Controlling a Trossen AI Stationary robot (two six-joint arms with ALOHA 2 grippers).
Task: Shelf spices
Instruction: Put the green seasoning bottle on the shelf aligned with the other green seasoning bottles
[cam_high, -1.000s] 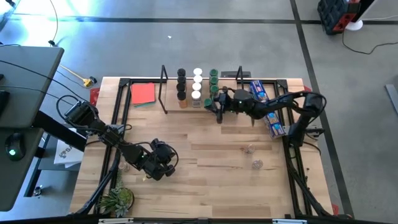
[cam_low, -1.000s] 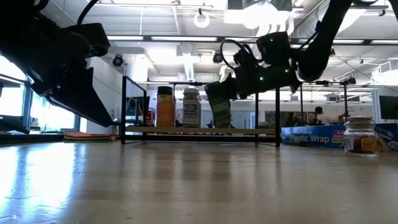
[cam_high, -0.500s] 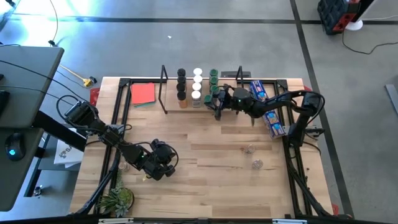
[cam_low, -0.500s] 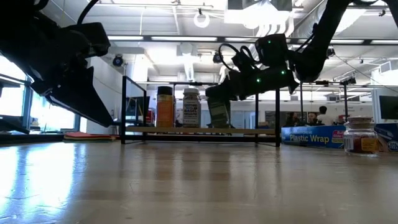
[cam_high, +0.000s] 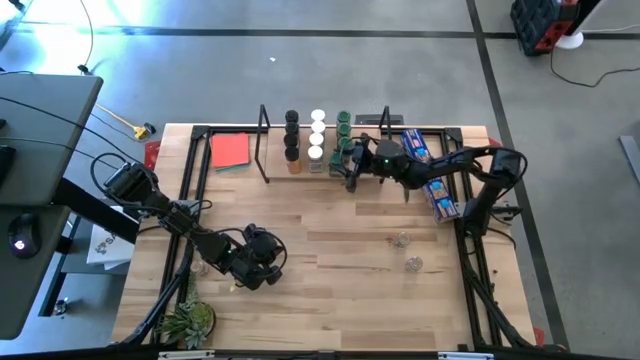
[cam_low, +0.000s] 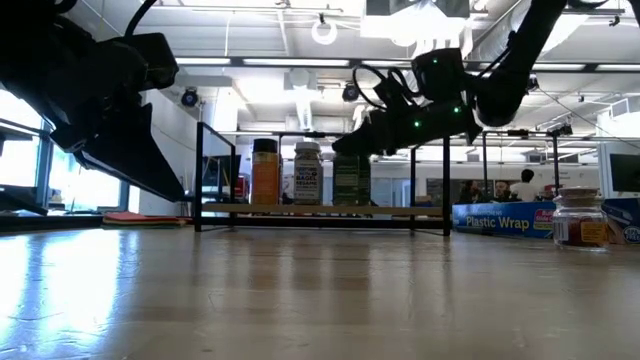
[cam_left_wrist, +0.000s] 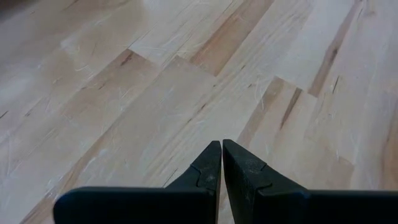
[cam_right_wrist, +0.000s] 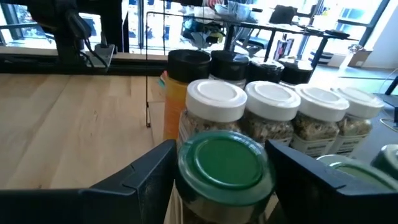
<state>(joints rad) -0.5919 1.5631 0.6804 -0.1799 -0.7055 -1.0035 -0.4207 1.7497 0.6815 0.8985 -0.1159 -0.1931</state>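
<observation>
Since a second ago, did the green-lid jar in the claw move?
Yes. In the low view the tilted green-lid jar now stands upright on the shelf beside the white-lid jar, between the right gripper fingers.

The tabletop (cam_left_wrist: 155, 93) was pale planked wood with a satin sheen. Between the right gripper's (cam_right_wrist: 221, 180) matt black plastic fingers (cam_right_wrist: 140, 177) sat a jar (cam_right_wrist: 222, 171) with a smooth green plastic lid; just beyond stood clear-walled jars (cam_right_wrist: 273, 118), glossy white lids.
</observation>
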